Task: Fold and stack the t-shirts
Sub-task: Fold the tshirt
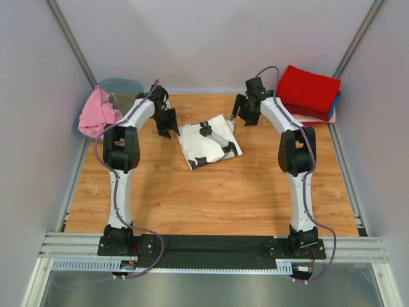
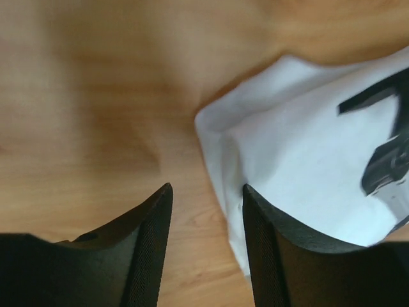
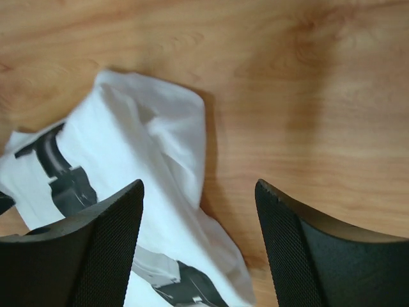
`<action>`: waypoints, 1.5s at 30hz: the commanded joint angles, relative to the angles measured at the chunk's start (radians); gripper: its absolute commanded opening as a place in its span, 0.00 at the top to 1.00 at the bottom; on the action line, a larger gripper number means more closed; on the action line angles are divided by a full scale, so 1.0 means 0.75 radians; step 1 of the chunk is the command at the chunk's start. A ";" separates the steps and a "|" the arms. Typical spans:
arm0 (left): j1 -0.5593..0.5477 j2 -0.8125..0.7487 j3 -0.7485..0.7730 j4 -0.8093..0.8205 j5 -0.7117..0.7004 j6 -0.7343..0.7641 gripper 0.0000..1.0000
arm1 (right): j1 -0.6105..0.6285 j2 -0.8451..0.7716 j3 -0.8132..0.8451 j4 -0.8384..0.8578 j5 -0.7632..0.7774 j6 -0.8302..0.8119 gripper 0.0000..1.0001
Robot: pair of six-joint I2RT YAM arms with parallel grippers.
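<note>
The left jaws stand parted with nothing held between them. Their gap shows bare wood of the bench [image 1: 211, 192], and the left edge of the white t-shirt [image 2: 300, 147] lies just beside the right-hand finger [image 2: 281, 256]; I cannot tell whether that finger touches the cloth. The right jaws are parted wider and also hold nothing. They hang above the shirt's far right corner, with cloth under one finger [image 3: 96, 249] and bare wood under the other. From above, the white t-shirt lies folded into a rough, slightly skewed rectangle with a black and grey graphic facing up. It sits on the far middle of the bench, between the two arms, with one set of jaws just beside each of its far corners. Out at the far right corner of the bench is a stack of folded shirts. A red t-shirt [image 1: 310, 89] is on top, the edge of a blue t-shirt [image 1: 337, 100] shows beneath it, and a pale peach t-shirt [image 1: 312, 120] shows lower down, with a dark red one beneath it. At the far left corner of the bench, a pink t-shirt [image 1: 97, 112] hangs crumpled over the rim of a translucent grey-green tub [image 1: 123, 85].
</note>
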 commanded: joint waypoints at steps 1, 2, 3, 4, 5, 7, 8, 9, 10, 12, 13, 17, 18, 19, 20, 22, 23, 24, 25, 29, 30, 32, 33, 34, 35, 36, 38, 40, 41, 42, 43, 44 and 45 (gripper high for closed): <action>-0.032 -0.337 -0.168 0.030 -0.044 0.003 0.44 | 0.006 -0.295 -0.243 0.216 -0.025 -0.049 0.28; -0.034 -0.376 -0.217 0.073 -0.066 0.001 0.44 | 0.006 -0.328 -0.299 0.263 -0.037 -0.053 0.28; -0.036 -0.411 -0.290 0.085 -0.099 0.005 0.44 | 0.008 -0.393 -0.348 0.300 -0.106 -0.057 0.30; -0.040 -0.468 -0.323 0.097 -0.121 0.007 0.45 | 0.006 -0.420 -0.454 0.345 -0.155 -0.057 0.32; -0.055 -0.495 -0.354 0.124 -0.146 0.013 0.45 | 0.008 -0.442 -0.499 0.436 -0.211 -0.055 0.37; -0.077 -0.561 -0.432 0.151 -0.203 0.031 0.46 | 0.010 -0.465 -0.565 0.506 -0.366 -0.029 0.44; -0.104 -0.573 -0.452 0.169 -0.221 0.033 0.47 | 0.010 -0.457 -0.591 0.551 -0.417 -0.020 0.47; -0.116 -0.591 -0.483 0.181 -0.236 0.038 0.47 | 0.012 -0.441 -0.600 0.574 -0.527 -0.010 0.53; -0.128 -0.600 -0.499 0.200 -0.228 0.050 0.48 | 0.014 -0.396 -0.602 0.590 -0.579 0.000 0.55; -0.163 -0.610 -0.552 0.271 -0.189 0.052 0.49 | 0.018 -0.355 -0.606 0.627 -0.683 0.041 0.64; -0.171 -0.610 -0.567 0.290 -0.175 0.054 0.51 | 0.025 -0.322 -0.618 0.668 -0.700 0.051 0.68; -0.210 -0.616 -0.634 0.345 -0.148 0.044 0.57 | 0.045 -0.312 -0.735 0.729 -0.700 0.094 0.78; -0.222 -0.628 -0.665 0.349 -0.146 0.046 0.58 | 0.053 -0.324 -0.818 0.742 -0.676 0.094 0.78; -0.226 -0.636 -0.681 0.357 -0.148 0.050 0.58 | 0.067 -0.342 -0.865 0.756 -0.655 0.098 0.79; -0.231 -0.642 -0.694 0.359 -0.148 0.050 0.58 | 0.076 -0.365 -0.912 0.781 -0.631 0.100 0.80; -0.233 -0.667 -0.720 0.361 -0.148 0.054 0.59 | 0.102 -0.422 -1.064 0.797 -0.533 0.105 0.81; -0.233 -0.675 -0.728 0.357 -0.148 0.058 0.59 | 0.114 -0.438 -1.117 0.811 -0.506 0.105 0.82; -0.233 -0.693 -0.739 0.359 -0.162 0.064 0.59 | 0.125 -0.459 -1.162 0.816 -0.457 0.098 0.82; -0.233 -0.702 -0.745 0.359 -0.168 0.066 0.59 | 0.147 -0.467 -1.251 0.818 -0.436 0.094 0.82; -0.233 -0.741 -0.780 0.376 -0.181 0.068 0.59 | 0.213 -0.461 -1.375 0.795 -0.454 0.082 0.92; -0.233 -0.757 -0.800 0.384 -0.179 0.066 0.59 | 0.233 -0.467 -1.383 0.771 -0.461 0.074 0.92; -0.233 -0.767 -0.827 0.414 -0.181 0.060 0.60 | 0.268 -0.549 -1.416 0.734 -0.440 0.053 0.88; -0.233 -0.779 -0.851 0.423 -0.189 0.060 0.60 | 0.270 -0.587 -1.418 0.718 -0.418 0.043 0.84; -0.233 -0.782 -0.859 0.433 -0.193 0.060 0.60 | 0.270 -0.671 -1.412 0.699 -0.410 0.033 0.77; -0.233 -0.774 -0.863 0.439 -0.205 0.062 0.60 | 0.270 -0.706 -1.371 0.636 -0.387 -0.003 0.64; -0.235 -0.767 -0.859 0.441 -0.205 0.062 0.60 | 0.270 -0.743 -1.343 0.601 -0.387 -0.020 0.57; -0.233 -0.749 -0.843 0.431 -0.201 0.068 0.60 | 0.266 -0.823 -1.237 0.479 -0.409 -0.061 0.37; -0.233 -0.724 -0.839 0.431 -0.199 0.070 0.61 | 0.258 -0.860 -1.169 0.405 -0.414 -0.081 0.31; -0.233 -0.718 -0.841 0.429 -0.201 0.070 0.61 | 0.252 -0.898 -1.150 0.356 -0.404 -0.090 0.25; -0.233 -0.714 -0.843 0.431 -0.203 0.070 0.61 | 0.242 -0.915 -1.144 0.345 -0.395 -0.092 0.22; -0.233 -0.712 -0.845 0.429 -0.205 0.070 0.62 | 0.221 -0.931 -1.152 0.343 -0.387 -0.092 0.20; -0.233 -0.714 -0.853 0.429 -0.205 0.070 0.62 | 0.203 -0.944 -1.166 0.341 -0.355 -0.094 0.16; -0.233 -0.722 -0.861 0.431 -0.205 0.068 0.62 | 0.164 -0.946 -1.195 0.343 -0.344 -0.094 0.14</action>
